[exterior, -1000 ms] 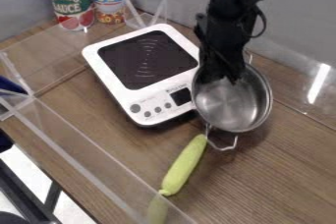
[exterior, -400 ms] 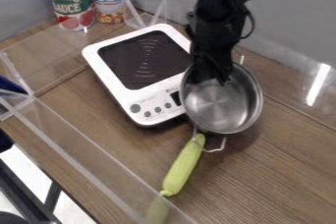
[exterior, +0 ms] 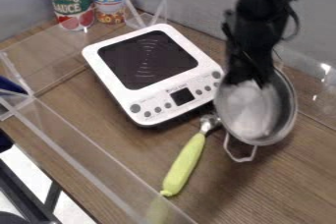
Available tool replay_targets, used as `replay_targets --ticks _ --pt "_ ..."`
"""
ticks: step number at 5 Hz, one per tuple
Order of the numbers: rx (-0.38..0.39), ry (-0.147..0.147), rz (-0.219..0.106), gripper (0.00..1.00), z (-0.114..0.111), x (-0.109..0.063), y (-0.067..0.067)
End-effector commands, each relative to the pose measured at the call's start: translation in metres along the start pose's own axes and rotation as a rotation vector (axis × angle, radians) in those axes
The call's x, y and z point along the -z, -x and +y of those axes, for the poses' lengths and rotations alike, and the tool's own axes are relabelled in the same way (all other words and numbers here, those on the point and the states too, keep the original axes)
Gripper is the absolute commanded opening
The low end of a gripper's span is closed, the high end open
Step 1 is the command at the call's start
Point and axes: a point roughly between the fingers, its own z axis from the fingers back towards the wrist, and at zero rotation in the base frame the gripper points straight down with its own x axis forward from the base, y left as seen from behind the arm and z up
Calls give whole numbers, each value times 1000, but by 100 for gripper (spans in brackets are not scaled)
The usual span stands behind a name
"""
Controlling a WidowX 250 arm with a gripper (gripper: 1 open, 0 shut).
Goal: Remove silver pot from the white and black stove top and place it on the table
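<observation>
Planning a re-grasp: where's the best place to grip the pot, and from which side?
Grip the silver pot by its rim, from straight above. It is tilted over the table beside the stove top, mouth open. The near wire handle looks too thin. The gripper is already over the far rim.

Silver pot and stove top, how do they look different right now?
The silver pot is round, shiny steel; the stove top is square, white with a black centre. The pot is tilted, with the tool at its rim; the stove top lies flat and bare. The pot looks smaller than the stove. Both are over the wooden table.
</observation>
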Motion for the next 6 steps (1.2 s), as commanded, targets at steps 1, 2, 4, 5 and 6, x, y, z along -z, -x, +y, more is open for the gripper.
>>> replay_targets --ticks 1,2,4,5,6 --pt "71 19 -44 0 -20 6 -13" --pt "81 45 -49 0 -37 13 -11" --pt "83 80 -56 0 -62 4 -5" --pt "176 119 -74 0 -79 -9 -5" --pt "264 161 -96 0 -96 -8 -5"
